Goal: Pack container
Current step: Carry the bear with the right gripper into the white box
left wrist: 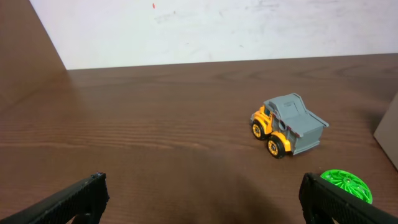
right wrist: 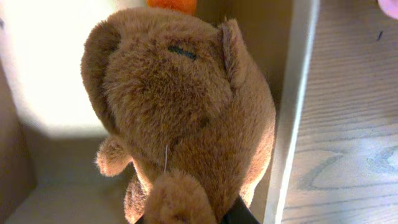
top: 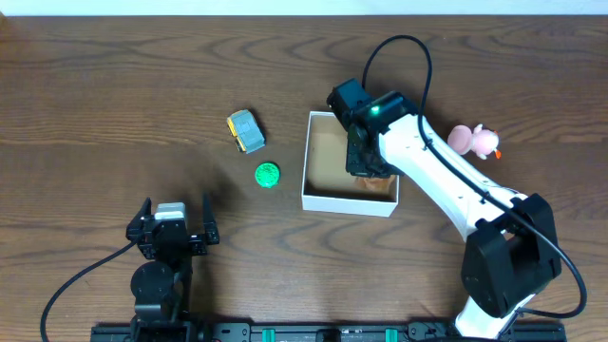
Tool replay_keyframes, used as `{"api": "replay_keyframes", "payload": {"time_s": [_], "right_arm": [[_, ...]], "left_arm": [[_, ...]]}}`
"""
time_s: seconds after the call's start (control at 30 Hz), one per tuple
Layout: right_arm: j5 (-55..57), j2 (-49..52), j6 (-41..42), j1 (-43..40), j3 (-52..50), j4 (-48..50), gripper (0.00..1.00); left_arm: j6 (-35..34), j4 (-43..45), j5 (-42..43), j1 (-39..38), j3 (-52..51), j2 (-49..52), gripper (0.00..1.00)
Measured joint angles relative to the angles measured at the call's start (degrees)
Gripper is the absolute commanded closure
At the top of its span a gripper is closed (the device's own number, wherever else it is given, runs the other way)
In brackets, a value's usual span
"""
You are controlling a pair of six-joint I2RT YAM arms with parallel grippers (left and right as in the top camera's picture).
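The container (top: pixel 306 163) is a white-walled square box with a brown inside, right of the table's middle. My right gripper (top: pixel 367 160) reaches down into it and is shut on a brown plush toy (right wrist: pixel 180 106), which hangs inside the box against its right wall (right wrist: pixel 292 93). A bit of the plush shows under the arm in the overhead view (top: pixel 378 180). My left gripper (top: pixel 176 220) is open and empty near the front left; its fingers frame bare table in the left wrist view (left wrist: pixel 202 199).
A yellow and grey toy dump truck (top: pixel 246 131) (left wrist: pixel 287 124) and a green disc (top: pixel 268 175) (left wrist: pixel 346 185) lie left of the box. A pink plush toy (top: pixel 473 142) lies right of the box, beside the right arm.
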Motion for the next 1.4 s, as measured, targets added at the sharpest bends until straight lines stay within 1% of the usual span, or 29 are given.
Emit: {"api": "replay_keyframes", "payload": {"time_s": [0.57, 1.2, 1.4], "right_arm": [[0.37, 0.00, 0.07, 0.00, -1.33, 3.72, 0.97], [0.33, 0.09, 0.17, -0.02, -1.33, 4.26, 0.99], [-0.46, 1.97, 0.17, 0.00, -1.36, 4.26, 0.98]], "left_arm": [[0.02, 0.00, -0.02, 0.00, 0.00, 0.00, 0.02], [0.02, 0.00, 0.00, 0.00, 0.00, 0.00, 0.02], [0.02, 0.00, 0.00, 0.00, 0.00, 0.00, 0.02]]}}
